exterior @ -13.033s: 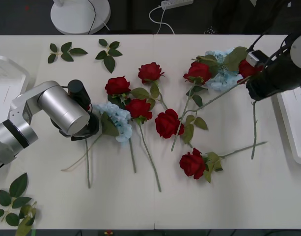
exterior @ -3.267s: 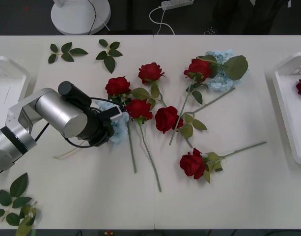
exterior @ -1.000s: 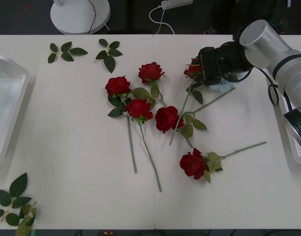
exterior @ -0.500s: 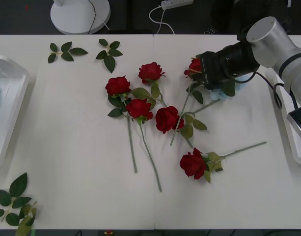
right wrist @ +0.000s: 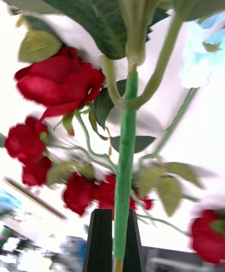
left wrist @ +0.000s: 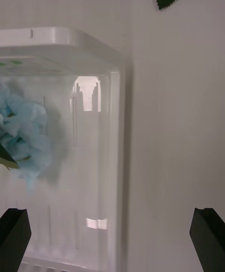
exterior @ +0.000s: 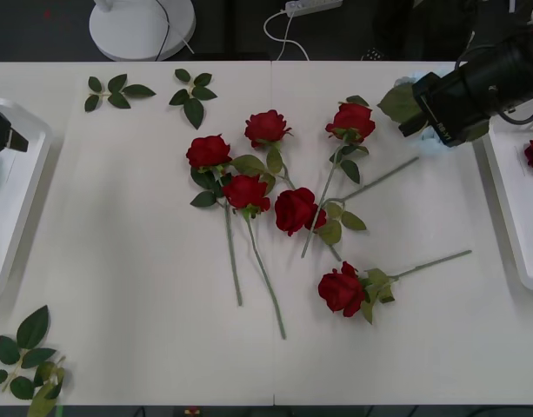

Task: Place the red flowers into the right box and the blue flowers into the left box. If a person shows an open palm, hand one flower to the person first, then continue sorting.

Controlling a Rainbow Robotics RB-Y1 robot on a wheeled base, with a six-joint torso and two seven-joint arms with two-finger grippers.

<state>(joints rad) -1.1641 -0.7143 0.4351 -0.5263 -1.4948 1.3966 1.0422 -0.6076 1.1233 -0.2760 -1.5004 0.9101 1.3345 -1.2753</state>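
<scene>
The right gripper (right wrist: 112,234) is clamped on the green stem of a pale blue flower cluster (exterior: 403,102), held beside the shallow white right tray (exterior: 509,226). The left gripper (left wrist: 112,234), fingers spread wide, hangs over the white left tray (left wrist: 70,38), which contains another blue flower cluster (left wrist: 23,136).

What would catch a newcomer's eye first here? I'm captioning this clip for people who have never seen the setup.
The scatter of red flowers across the middle of the white table stands out first. Next, the right gripper near the table's far right, its black fingers shut on the green stem of a blue flower held in the air. The other blue flower already lies in the left box.
</scene>
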